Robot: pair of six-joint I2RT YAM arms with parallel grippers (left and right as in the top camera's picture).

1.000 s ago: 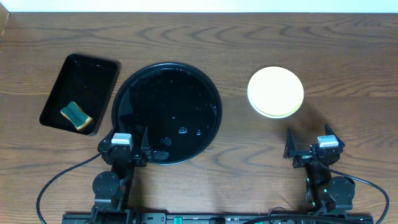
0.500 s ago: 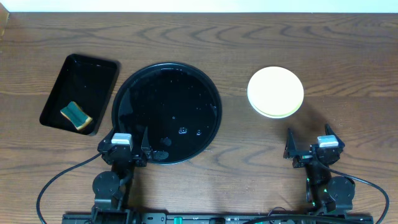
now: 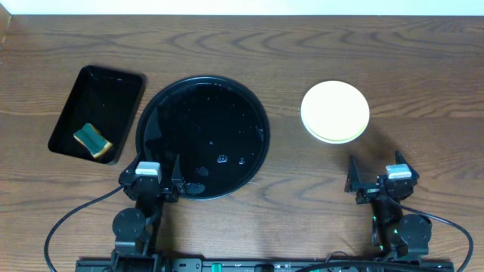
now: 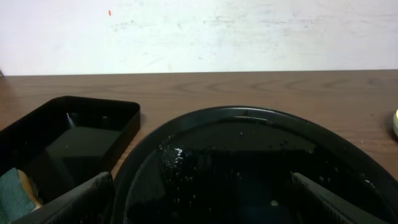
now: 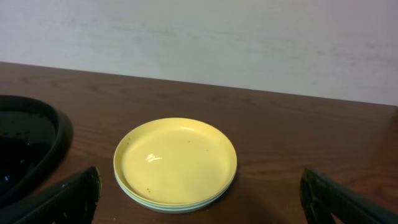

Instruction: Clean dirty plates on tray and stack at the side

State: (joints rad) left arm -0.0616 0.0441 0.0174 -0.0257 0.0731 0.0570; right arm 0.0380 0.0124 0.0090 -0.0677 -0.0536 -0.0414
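Dark wood-grain table (image 3: 249, 45), white wall (image 4: 199, 31) behind. Round black tray (image 3: 202, 136) sits mid-table with no plates on it. Its surface is glossy, with scattered droplets (image 3: 223, 159).

Plates (image 3: 335, 112) are stacked to the right of the tray, well apart from its rim. Yellow one is on top; pale green edges show beneath it in the right wrist view. Left of the tray is a black rectangular box (image 3: 97, 113) with a sponge (image 3: 92, 140) in its near end.

Left end effector (image 3: 150, 175) hangs at the tray's near rim, jaws spread wide, holding nothing. Right end effector (image 3: 376, 171) hangs right of the tray, on the near side of the stack, also wide and empty.

Judgement: stacking looks done.
- A few dark specks (image 5: 148, 185) show on the yellow plate, so cleaning may be incomplete.
- Faces of the lower plates are hidden and cannot be checked.
- Left end effector is close to the tray rim, so a careless sweep could clip it and slide the wet tray.

Writing: none readable. No brand or label seen on anything.
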